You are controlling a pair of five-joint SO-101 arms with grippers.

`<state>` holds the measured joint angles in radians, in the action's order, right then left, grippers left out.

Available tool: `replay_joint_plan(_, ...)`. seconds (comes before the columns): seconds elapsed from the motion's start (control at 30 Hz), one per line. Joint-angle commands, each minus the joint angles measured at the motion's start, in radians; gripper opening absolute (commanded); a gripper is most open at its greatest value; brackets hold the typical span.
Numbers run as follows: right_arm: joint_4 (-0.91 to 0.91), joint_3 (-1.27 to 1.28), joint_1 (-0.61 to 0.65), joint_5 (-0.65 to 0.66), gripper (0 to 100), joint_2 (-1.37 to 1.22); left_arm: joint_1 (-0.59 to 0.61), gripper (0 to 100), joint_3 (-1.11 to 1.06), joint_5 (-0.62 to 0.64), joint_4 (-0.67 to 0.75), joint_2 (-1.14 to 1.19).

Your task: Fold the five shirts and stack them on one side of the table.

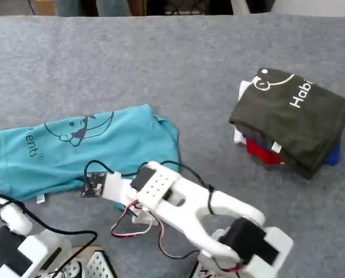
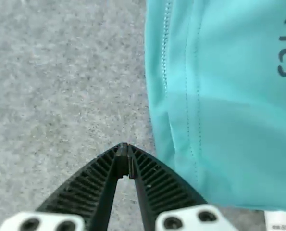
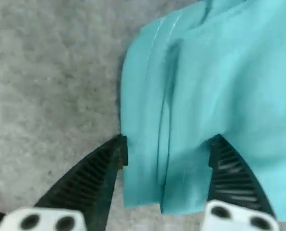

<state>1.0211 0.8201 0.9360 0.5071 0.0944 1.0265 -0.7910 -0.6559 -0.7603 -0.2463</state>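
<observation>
**DESK:** Where does the work lie?

**ARM:** The teal shirt [image 1: 79,150] lies at left centre of the high view on the grey table [image 1: 178,69], print up and only part folded. The stack of folded shirts [image 1: 291,124] sits at right, well apart from it, with a dark shirt on top.

**DESK:** And your hands?

**ARM:** My right gripper [image 3: 169,143] stands wide open. One jaw is on the table and the other over the cloth, straddling the shirt's doubled edge, and it holds nothing. My left gripper [image 2: 124,154] is closed tip to tip on nothing, over bare table just beside the shirt's stitched hem.

**DESK:** What could go wrong from here?

**ARM:** Three things, as I judge it.
- **The bite:** I cannot tell how many layers lie between my right jaws. If I close on the top layer alone, the fold peels open as I lift.
- **The drag:** My left gripper is off the cloth, so nothing pins that end. A pull from the right alone may slide the whole shirt across the table and bunch it instead of folding it.
- **The stack:** Its dark top shirt sits askew over the ones beneath. A fifth shirt set down off centre could push it further out of line.
</observation>
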Motion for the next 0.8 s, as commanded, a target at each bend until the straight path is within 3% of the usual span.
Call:
replay_joint_plan(0.0,-0.057,-0.010,0.005,0.011,28.3,-0.068,0.002,3,0.045,0.035,0.011,-0.009)
replay_joint_plan(0.2,-0.074,-0.013,0.005,0.021,25.0,-0.193,0.004,3,0.045,0.035,0.011,-0.012)
replay_joint_plan(0.33,-0.078,-0.021,0.002,0.017,2.2,-0.196,0.004,3,0.047,0.035,0.011,-0.014)
replay_joint_plan(0.47,-0.078,-0.019,0.000,0.017,5.9,-0.202,0.005,3,0.062,0.035,0.008,-0.014)
replay_joint_plan(0.63,-0.060,-0.047,-0.031,0.020,1.3,-0.194,0.004,3,0.064,0.035,0.009,-0.014)
replay_joint_plan(0.77,0.095,-0.202,-0.104,0.037,1.3,-0.194,0.004,3,0.064,0.032,0.011,-0.014)
